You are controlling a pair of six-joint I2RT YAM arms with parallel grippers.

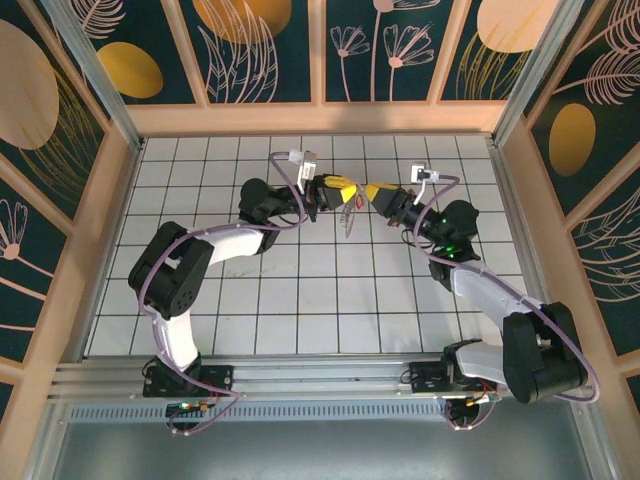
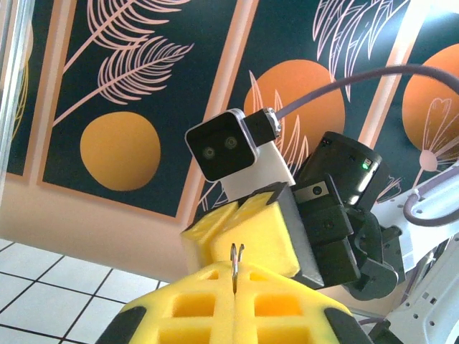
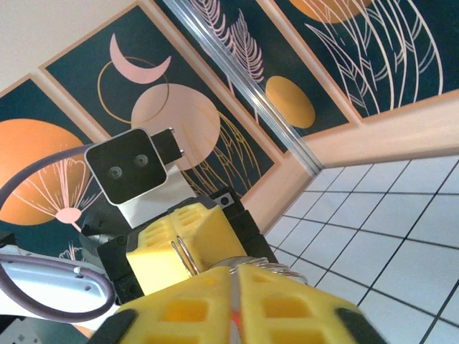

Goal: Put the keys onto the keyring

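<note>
Fingertips of both claws meet nose to nose above the white tiled table (image 1: 300, 300). The left gripper (image 2: 235, 279) is pinched tight on the thin pale silvery metal keyring (image 2: 235, 256), its wire poking up between the yellow pads. The right gripper (image 3: 234, 287) is part open around the tiny red-headed key (image 3: 233, 315), a red sliver in its seam, just beside the ring's coils.
</note>
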